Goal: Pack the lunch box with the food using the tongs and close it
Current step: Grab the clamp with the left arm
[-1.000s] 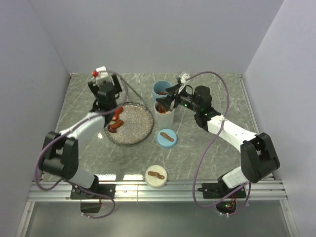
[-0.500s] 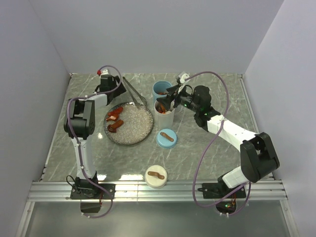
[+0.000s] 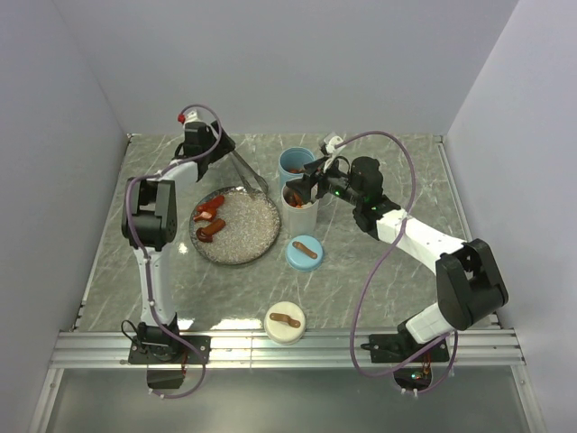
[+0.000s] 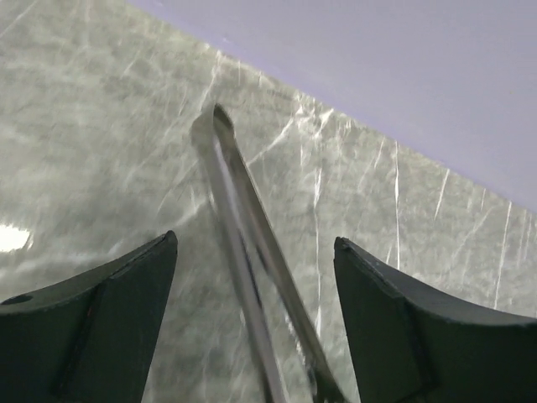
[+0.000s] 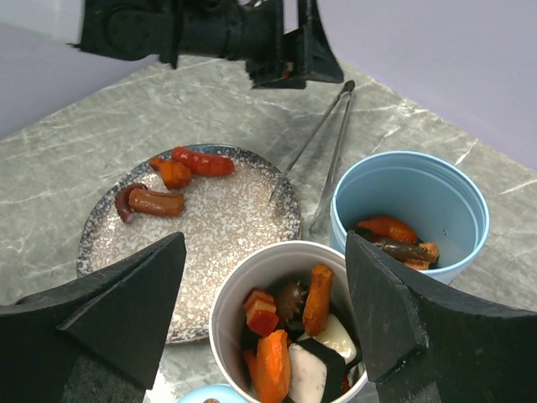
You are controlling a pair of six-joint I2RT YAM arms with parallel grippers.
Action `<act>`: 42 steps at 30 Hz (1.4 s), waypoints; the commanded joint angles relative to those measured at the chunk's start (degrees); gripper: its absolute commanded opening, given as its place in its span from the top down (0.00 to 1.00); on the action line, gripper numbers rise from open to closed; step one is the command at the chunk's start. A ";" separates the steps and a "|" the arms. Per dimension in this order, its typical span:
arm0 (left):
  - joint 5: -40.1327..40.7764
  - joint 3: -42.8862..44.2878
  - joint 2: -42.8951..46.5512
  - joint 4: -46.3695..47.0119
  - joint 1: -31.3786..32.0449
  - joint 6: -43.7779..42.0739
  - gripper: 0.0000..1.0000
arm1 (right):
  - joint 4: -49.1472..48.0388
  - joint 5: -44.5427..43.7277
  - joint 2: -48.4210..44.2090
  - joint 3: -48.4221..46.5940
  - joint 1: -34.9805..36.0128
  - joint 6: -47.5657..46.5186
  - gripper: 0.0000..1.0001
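Left gripper wide, straddling tongs upper-centre of top view, lined up to grab near the joined end. Right gripper wide, empty, over white cup, probably to steady it. Food: on plate, in both cups.

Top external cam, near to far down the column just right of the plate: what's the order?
White round lid with brown strip handle → blue round lid with brown strip handle → white plastic cup → blue plastic cup.
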State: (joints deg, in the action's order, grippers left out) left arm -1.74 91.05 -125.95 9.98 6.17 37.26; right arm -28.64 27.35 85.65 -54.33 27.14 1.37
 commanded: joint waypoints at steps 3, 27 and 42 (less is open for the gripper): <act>-1.87 9.58 -6.58 -6.63 0.07 -0.87 0.25 | -0.71 -0.90 0.14 -2.63 0.29 -0.84 0.17; 0.86 13.02 -9.31 -15.25 0.07 -10.71 0.82 | 2.10 -1.60 1.45 -5.17 0.29 -0.31 0.16; 1.29 6.87 -2.82 -8.14 1.73 -14.05 1.00 | 25.38 -3.88 16.48 -33.38 2.83 -2.85 0.18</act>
State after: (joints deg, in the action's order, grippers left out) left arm -1.67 100.27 -133.80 -1.17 6.68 25.98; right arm -9.78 25.32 100.40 -82.52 28.38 0.93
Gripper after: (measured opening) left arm 0.013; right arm 0.827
